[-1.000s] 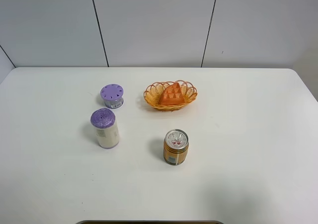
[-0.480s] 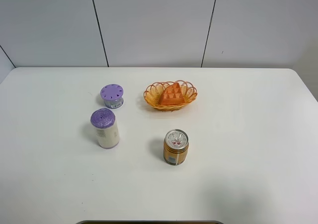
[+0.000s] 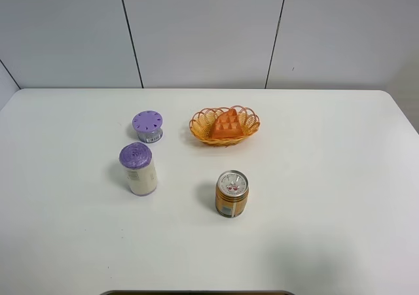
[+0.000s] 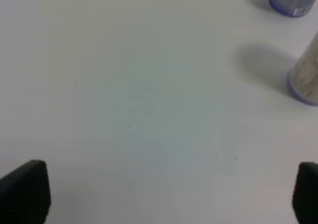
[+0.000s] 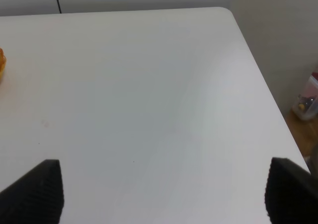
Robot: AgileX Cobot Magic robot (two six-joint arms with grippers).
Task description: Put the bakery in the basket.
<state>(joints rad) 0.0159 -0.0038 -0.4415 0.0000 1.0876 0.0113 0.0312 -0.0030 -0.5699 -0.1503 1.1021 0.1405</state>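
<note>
waffle piece (image 3: pixel 226 124): lies inside basket (image 3: pixel 200 130), point toward wall, well apart from left gripper (image 4: pixel 159 194) and right gripper (image 5: pixel 159 191), both spread wide, empty.

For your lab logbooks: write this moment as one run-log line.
bakery: in basket | left gripper: open, empty | right gripper: open, empty

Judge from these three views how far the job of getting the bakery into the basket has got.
Done, it seems: the bakery lies inside the basket, leaning on its far wall. In hand: nothing. The left gripper and right gripper are both open and empty over bare table, and neither arm shows in the high view. Left: nothing visible. The can and two purple-lidded containers stand outside the basket.
</note>
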